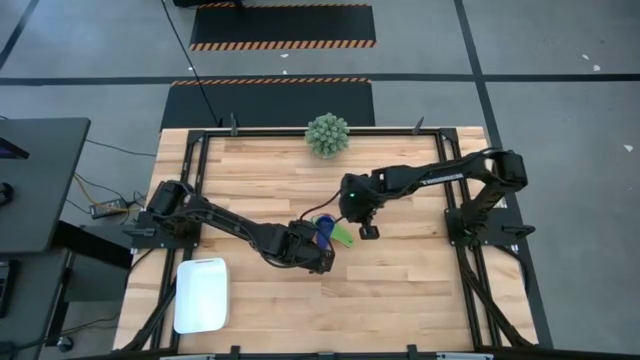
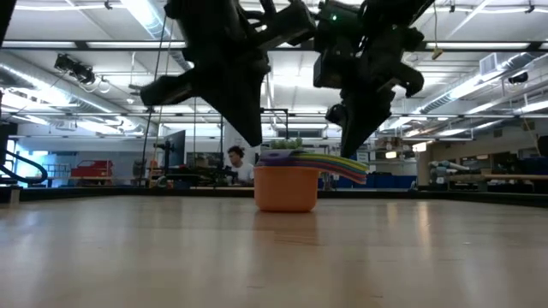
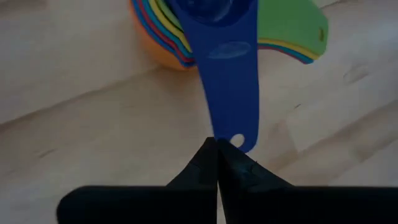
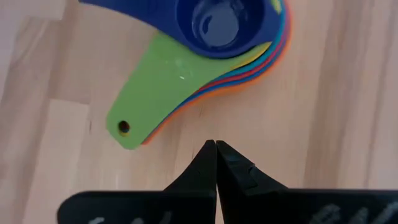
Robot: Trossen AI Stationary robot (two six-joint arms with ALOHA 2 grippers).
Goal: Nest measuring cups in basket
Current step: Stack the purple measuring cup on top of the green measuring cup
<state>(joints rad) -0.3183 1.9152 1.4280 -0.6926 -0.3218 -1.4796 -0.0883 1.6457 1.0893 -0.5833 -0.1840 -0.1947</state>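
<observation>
Seven cups [image 1: 326, 231] sit nested mid-surface, dark blue on top, well apart from the basket [image 1: 201, 295] at the near left corner. Left pincer [image 3: 217, 149] and right pincer [image 4: 215, 149] hover beside the stack, both closed and empty.

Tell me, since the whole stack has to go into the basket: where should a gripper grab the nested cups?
Probably by the fanned handles, pinched together from above. The measuring cups are nested as one stack, and the flat green handle juts out sideways over bare wood, clear of the bowls. The dark blue handle points another way, so it would stay outside that pinch.
</observation>
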